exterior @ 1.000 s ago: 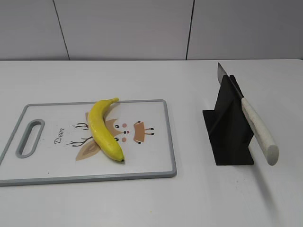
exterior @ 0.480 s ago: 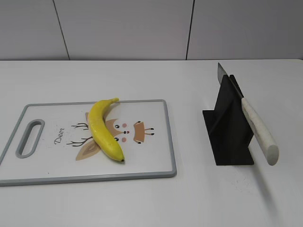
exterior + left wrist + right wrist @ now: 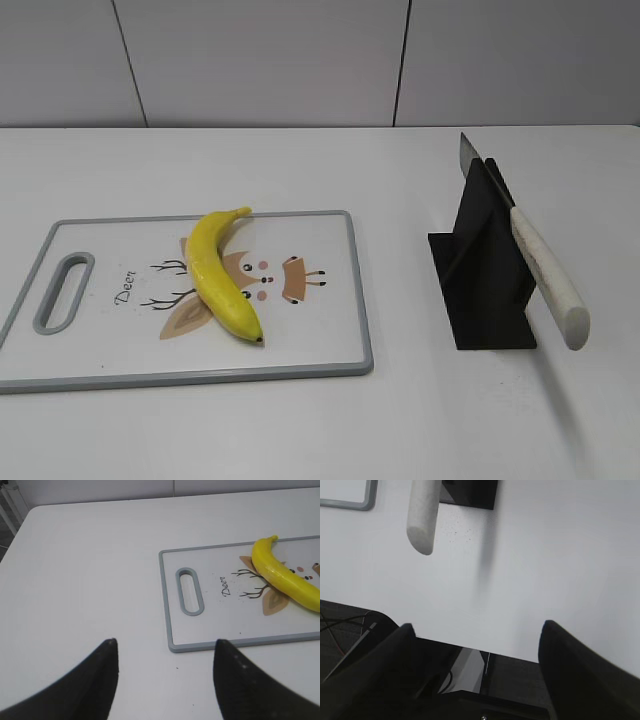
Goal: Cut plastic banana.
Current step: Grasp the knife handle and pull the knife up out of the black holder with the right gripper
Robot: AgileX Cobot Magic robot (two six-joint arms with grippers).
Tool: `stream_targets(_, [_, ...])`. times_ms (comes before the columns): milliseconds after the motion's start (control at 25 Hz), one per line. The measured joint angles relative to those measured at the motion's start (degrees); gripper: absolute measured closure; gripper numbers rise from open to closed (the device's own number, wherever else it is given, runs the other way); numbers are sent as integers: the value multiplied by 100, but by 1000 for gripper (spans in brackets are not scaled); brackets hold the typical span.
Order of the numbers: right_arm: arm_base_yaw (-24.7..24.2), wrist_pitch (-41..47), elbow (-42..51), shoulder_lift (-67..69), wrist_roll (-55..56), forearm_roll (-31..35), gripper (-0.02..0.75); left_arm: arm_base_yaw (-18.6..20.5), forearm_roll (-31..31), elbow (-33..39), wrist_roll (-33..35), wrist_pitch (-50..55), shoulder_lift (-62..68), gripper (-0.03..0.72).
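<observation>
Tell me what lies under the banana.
The plastic banana lies on the cutting board, over its deer cartoon; antlers and face show, but the part beneath the banana is covered.

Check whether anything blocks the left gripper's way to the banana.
Nothing visible does. The left gripper is open over bare table, near the cutting board's handle end. The banana lies farther along the board, with only flat board between.

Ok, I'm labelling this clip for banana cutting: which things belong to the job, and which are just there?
Job things:
plastic banana
cutting board under it
knife
black knife stand
left gripper, open
right gripper, open

Just there:
white table
grey wall panels
</observation>
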Motion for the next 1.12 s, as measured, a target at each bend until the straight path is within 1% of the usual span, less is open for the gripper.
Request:
stream_targets(200, [269, -17, -354, 844, -1, 2, 147, 0, 0, 0, 0, 0, 0, 117])
stream_targets(520, [995, -20, -1384, 2383, 37, -55, 147, 0, 0, 0, 0, 0, 0, 117])
stream_targets(680, [1379, -27, -1850, 3032, 369, -183, 147, 0, 0, 0, 0, 0, 0, 117])
stream_targets(800, [1603, -70, -2027, 3473, 679, -358, 147, 0, 0, 0, 0, 0, 0, 117])
stream_targets(920, [1708, -103, -2063, 3869, 950, -462, 147, 0, 0, 0, 0, 0, 0, 117])
stream_targets(1120, [1713, -138, -2069, 4436, 1313, -934, 147, 0, 0, 0, 0, 0, 0, 117])
